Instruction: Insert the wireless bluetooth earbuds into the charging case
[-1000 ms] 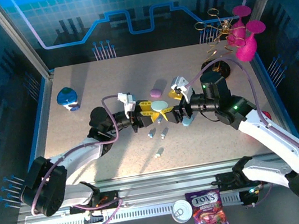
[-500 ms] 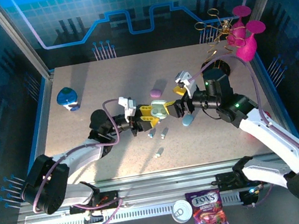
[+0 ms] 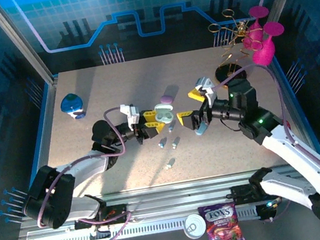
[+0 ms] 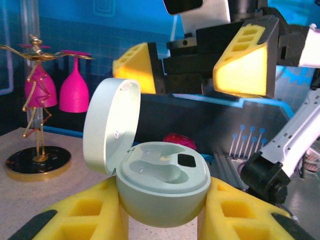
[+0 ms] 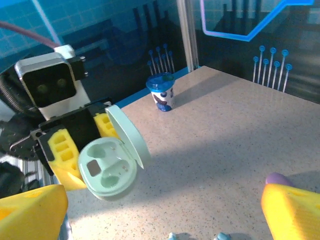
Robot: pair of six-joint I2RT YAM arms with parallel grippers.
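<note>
Now our left gripper [image 3: 156,124] squeezes the open charging case [image 4: 165,185], our right gripper [image 3: 191,106] is open and empty, and we could knock the tiny earbuds [image 3: 174,142] away across the table [image 3: 112,85] when grabbing.

The pale-green plastic charging case [image 3: 164,117] sits in the left hand [image 3: 156,123]; tiny pale stubby earbuds [image 3: 174,142] lie at its 6 o'clock, an oval purple case [image 3: 166,99] at 12.
</note>
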